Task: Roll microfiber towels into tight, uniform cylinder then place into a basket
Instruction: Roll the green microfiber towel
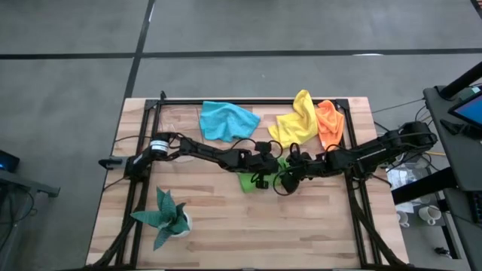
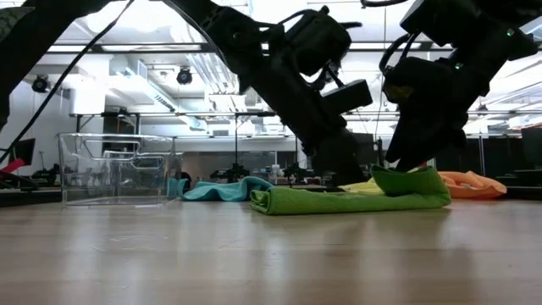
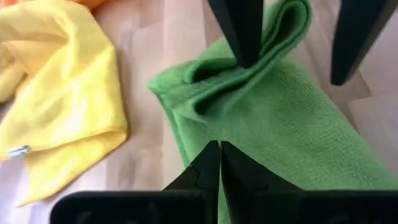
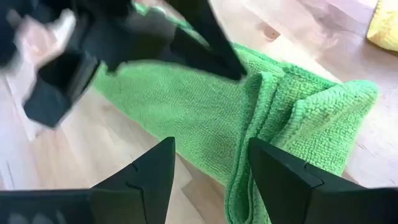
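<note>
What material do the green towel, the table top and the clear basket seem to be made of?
Green towel: soft microfiber-like cloth, matte, with a fine looped pile visible.
Table top: wood, probably sealed planks; grain and seams show.
Basket: likely clear hard plastic, glossy; the room shows through its thin walls.

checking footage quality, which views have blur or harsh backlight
Low view: bright ceiling lights behind leave both arms as silhouettes over the green towel. Right wrist view: the left gripper is blurred, the towel weave crisp. High view: even light, no glare.
</note>
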You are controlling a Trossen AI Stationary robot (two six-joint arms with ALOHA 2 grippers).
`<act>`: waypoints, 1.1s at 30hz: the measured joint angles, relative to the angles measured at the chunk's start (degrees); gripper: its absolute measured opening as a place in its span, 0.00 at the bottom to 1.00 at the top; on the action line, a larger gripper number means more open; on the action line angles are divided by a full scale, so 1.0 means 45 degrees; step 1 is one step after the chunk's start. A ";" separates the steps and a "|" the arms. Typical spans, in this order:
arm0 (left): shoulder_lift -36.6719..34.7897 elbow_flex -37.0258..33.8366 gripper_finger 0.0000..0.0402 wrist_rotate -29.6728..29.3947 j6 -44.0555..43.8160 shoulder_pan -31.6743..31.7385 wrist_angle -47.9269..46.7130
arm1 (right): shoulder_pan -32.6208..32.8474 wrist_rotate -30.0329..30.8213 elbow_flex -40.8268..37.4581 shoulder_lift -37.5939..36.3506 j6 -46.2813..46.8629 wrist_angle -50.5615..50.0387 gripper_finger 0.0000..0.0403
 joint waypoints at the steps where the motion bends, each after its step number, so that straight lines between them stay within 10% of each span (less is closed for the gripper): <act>1: -0.0080 -0.0052 0.00 -0.0052 0.0005 -0.0004 0.0023 | 0.0000 0.0000 -0.0023 0.0043 -0.0107 0.0002 0.49; 21: -0.2828 -0.5635 0.00 0.1578 0.0434 0.0229 0.7321 | -0.0004 -0.0166 -0.0329 0.2439 -0.1811 0.3086 0.38; 33: -0.2838 -0.6074 0.00 0.1585 0.0308 0.0278 0.8568 | 0.0235 0.0059 0.0025 0.0357 -0.3959 0.3161 0.38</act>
